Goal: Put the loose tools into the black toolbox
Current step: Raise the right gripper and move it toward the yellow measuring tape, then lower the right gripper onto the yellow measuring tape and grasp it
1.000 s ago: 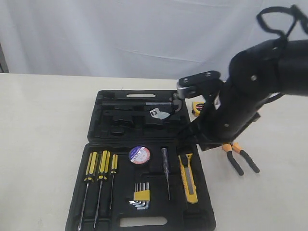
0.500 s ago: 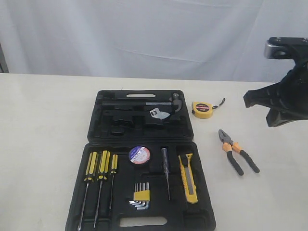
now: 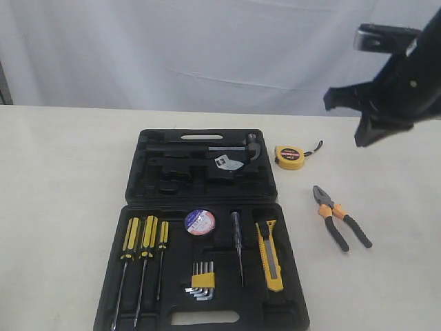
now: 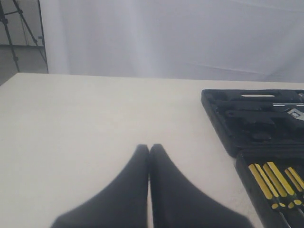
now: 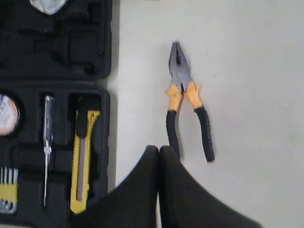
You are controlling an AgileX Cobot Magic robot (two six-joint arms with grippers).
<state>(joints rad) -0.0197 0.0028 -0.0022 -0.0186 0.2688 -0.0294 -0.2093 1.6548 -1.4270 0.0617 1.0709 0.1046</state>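
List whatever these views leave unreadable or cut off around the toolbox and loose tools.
- tape roll: label print too small in the exterior view; cropped by the frame edge in the right wrist view.
- tape measure: exterior view only, markings too small.
- toolbox: near rim cut by the exterior view's bottom edge; upper-half contents black on black.
- left end effector: absent from the exterior view.

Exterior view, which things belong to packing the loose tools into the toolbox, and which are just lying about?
Job: black toolbox; pliers and tape measure, on the table; utility knife and tape roll, already in the box.
Not the job: yellow-handled screwdrivers, hex key set, clear-handled screwdriver, all in recesses.
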